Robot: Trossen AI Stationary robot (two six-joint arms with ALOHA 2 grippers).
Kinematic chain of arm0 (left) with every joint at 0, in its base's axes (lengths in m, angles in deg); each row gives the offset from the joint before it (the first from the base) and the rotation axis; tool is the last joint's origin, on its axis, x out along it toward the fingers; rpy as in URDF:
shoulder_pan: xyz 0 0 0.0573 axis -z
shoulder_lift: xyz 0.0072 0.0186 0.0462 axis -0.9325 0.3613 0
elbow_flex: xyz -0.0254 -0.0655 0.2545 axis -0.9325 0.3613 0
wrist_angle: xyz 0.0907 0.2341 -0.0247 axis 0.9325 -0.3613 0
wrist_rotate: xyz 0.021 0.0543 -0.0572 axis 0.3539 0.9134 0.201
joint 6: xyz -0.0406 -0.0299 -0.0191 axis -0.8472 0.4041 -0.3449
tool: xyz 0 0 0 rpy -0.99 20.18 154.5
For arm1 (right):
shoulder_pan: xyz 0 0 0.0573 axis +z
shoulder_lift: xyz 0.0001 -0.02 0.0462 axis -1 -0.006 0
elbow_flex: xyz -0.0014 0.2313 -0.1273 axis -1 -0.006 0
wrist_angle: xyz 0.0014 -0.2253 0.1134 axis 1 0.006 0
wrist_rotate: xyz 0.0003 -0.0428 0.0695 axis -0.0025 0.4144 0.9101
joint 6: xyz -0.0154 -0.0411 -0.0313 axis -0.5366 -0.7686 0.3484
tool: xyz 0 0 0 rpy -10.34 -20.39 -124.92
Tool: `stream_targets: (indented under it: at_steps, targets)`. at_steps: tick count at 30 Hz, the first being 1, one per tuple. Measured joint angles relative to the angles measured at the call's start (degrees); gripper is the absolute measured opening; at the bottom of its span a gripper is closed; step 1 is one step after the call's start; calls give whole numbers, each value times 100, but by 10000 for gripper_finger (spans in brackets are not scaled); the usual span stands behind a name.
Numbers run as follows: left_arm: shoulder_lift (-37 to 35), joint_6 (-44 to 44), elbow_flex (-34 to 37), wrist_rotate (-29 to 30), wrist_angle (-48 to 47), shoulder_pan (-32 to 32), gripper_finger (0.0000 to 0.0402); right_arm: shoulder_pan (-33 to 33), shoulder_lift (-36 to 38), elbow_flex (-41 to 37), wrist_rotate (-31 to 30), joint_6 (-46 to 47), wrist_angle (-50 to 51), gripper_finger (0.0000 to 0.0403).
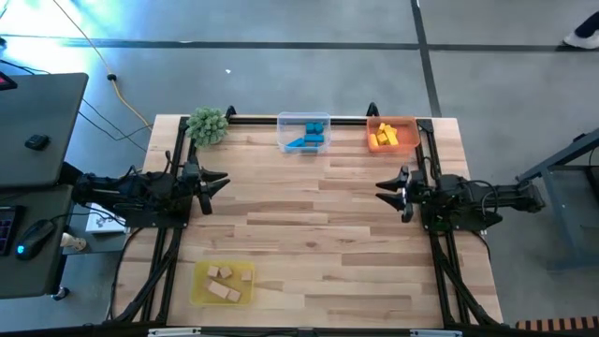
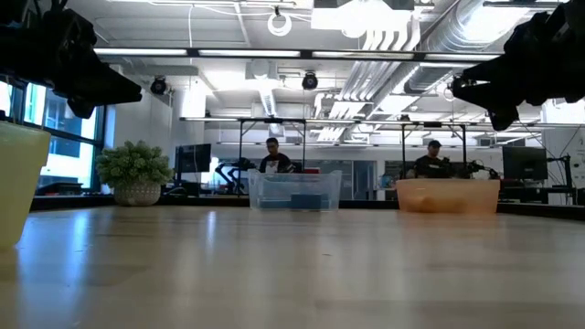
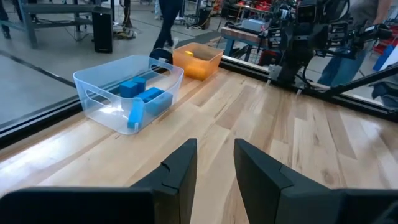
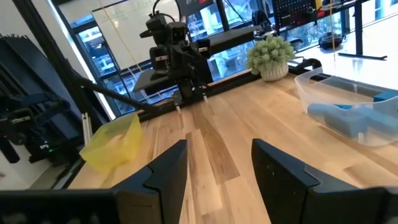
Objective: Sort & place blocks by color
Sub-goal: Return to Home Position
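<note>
The blocks (image 1: 223, 283) are all sorted. The blue blocks (image 1: 307, 139) lie in the clear tray (image 1: 281, 120) at the far edge of the desk (image 1: 309, 225). The yellow blocks (image 1: 383, 139) are in the orange tray (image 1: 409, 124) near it. The plain wood blocks are in the yellow tray (image 1: 199, 295) at the near edge. The left pincer (image 1: 217, 187) hangs empty with a narrow gap, and the right pincer (image 1: 382, 192) hangs empty and wider. Little can fail now, I think; only a careless swing could push a tray.
</note>
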Motion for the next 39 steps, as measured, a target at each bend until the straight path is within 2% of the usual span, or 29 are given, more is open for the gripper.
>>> stream_targets:
  at_steps: [7, 39]
  targets:
    - [0, -9, -4, -2, 2, 0, 95, 0, -31, 0, 61, 236, 10, 167]
    - [0, -7, -4, -7, 2, 2, 95, 0, -31, 0, 110, 209, 28, 167]
